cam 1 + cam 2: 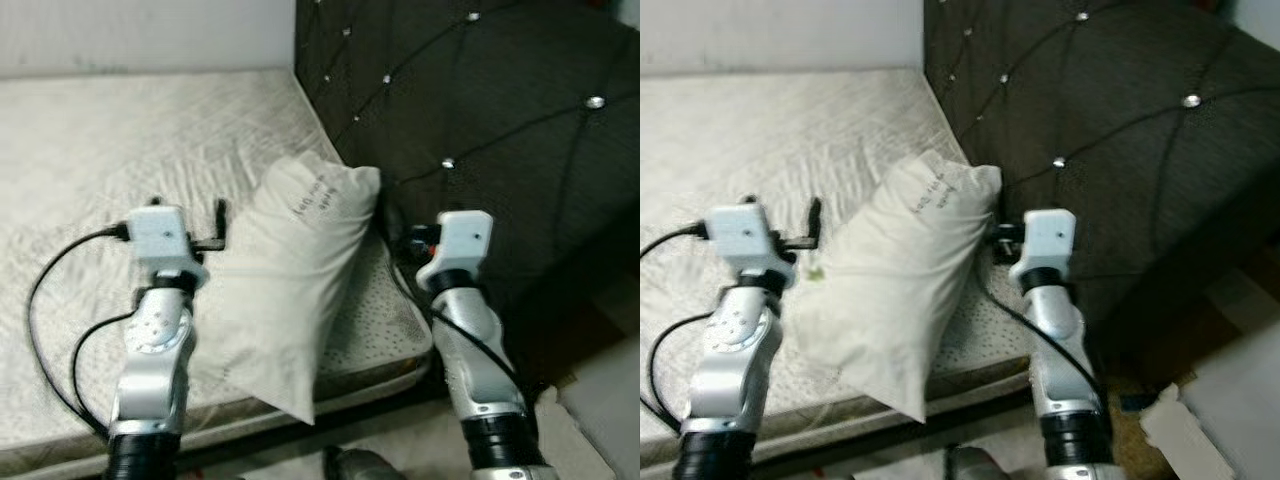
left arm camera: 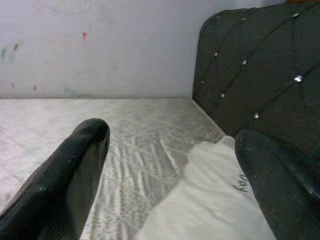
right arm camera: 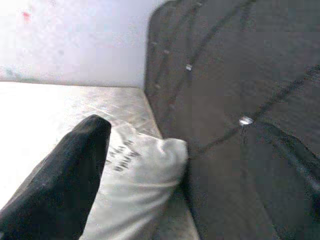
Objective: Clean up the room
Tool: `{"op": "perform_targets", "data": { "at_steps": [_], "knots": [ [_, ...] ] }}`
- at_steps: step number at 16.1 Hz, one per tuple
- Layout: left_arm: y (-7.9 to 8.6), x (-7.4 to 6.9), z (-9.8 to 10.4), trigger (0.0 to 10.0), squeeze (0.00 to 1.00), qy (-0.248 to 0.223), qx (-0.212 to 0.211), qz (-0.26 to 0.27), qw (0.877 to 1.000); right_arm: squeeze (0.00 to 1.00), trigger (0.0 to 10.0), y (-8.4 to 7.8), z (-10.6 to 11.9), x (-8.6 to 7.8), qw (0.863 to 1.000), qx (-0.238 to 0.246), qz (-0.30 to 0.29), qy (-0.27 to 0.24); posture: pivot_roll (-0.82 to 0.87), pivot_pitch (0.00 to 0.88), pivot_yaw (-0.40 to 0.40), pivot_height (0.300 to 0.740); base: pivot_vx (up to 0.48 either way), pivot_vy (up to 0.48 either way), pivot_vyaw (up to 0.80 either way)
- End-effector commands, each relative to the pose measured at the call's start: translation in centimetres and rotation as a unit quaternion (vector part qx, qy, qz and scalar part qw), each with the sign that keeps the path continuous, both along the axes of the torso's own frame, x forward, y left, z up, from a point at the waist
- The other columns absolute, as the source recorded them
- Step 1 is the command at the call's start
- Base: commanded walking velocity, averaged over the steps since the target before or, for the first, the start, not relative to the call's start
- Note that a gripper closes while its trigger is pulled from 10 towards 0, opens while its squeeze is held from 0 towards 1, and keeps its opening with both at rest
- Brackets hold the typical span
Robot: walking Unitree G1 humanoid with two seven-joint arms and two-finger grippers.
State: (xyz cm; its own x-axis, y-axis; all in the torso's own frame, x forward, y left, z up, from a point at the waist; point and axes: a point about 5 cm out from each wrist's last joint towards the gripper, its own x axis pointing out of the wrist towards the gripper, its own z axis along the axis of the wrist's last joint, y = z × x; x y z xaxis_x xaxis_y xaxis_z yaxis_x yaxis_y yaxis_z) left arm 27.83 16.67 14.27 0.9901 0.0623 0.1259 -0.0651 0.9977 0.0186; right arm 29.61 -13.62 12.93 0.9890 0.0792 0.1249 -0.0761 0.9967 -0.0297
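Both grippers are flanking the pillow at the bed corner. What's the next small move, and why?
Probably bring both grippers inward against the pillow. The left gripper and right gripper sit on either side of it with open fingers, and its lower end overhangs the mattress edge.

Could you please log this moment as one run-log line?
pillow on mattress corner by headboard | left hand open beside pillow | right hand open at its other side

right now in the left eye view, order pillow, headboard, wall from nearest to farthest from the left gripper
From the left gripper:
1. Pillow, right beside its fingers, toward the robot's right.
2. Headboard, beyond the pillow, at the right.
3. Wall, past the mattress, straight ahead.
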Motion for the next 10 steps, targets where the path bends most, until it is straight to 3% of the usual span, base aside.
{"op": "perform_targets", "data": {
  "at_steps": [1, 9, 10],
  "knots": [
    [-0.16, -0.23, -0.03, 10.0, 0.0, 0.004, 0.0, 0.0, 1.0, 0.0, 10.0, -0.55, 0.19, -0.22, 1.0, -0.003, -0.008, 0.0, 0.03, 0.015, -0.019, 0.74, 0.0, 0.0, 0.0],
    [0.27, -0.29, -0.49, 10.0, 0.0, 0.012, -0.002, 0.029, 0.999, 0.0, 10.0, -0.07, 0.34, -0.44, 1.0, -0.01, 0.012, -0.003, 0.01, 0.012, -0.022, 0.74, 0.0, 0.0, 0.0],
    [0.35, -0.21, -0.56, 10.0, 0.0, 0.014, -0.004, 0.032, 0.999, 0.0, 10.0, 0.01, 0.32, -0.45, 1.0, -0.01, 0.016, -0.003, 0.01, 0.012, -0.022, 0.725, 0.0, 0.0, 0.0]
  ]
}}
